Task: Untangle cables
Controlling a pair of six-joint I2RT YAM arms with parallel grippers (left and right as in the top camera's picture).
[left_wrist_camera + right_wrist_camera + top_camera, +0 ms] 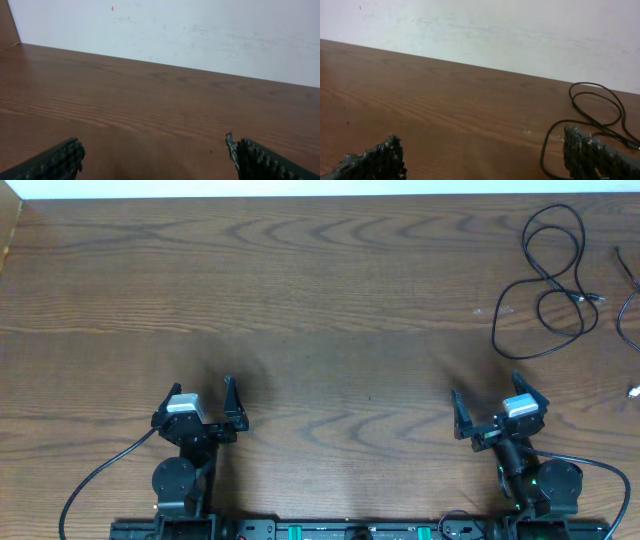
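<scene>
Two units: left gripper (pixel 202 392) and right gripper (pixel 487 395), both spread wide and holding nothing, at the near edge of the wooden table (pixel 320 300); the cables (pixel 585 298), thin black loops, lie at the far right corner, well apart from the right gripper.

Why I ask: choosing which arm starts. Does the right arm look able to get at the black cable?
Probably yes: the black cable lies loose ahead and to the right of the open right gripper, with only bare table between them.
</scene>
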